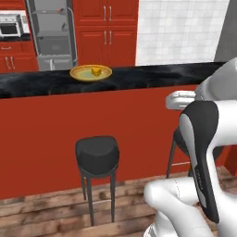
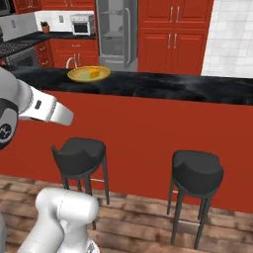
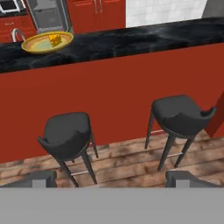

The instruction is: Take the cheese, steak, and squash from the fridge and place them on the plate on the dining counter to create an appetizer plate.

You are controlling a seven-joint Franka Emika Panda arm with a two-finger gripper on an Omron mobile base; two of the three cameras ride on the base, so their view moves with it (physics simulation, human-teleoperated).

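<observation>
The round yellow-green plate (image 1: 83, 74) with its golden rim rests on the black top of the dining counter (image 1: 152, 75), toward its left end. A small yellow-orange cheese (image 1: 96, 71) wedge lies on the plate (image 3: 37, 45). My gripper (image 3: 111, 179) is open with nothing between its fingertips (image 3: 40, 178). It hangs on the near side of the counter, above the floor, looking toward the stools. The grey fridge (image 1: 52, 32) stands far behind the counter with its inner shelves showing. The steak and the squash are out of view.
Two black bar stools (image 3: 68, 133) (image 3: 181, 116) stand against the counter's red front panel (image 2: 148, 133) on a wooden floor. Red cabinets (image 2: 173, 34) and a white toaster oven (image 2: 81, 23) line the back wall. A curved tap (image 3: 16, 34) rises just left of the plate.
</observation>
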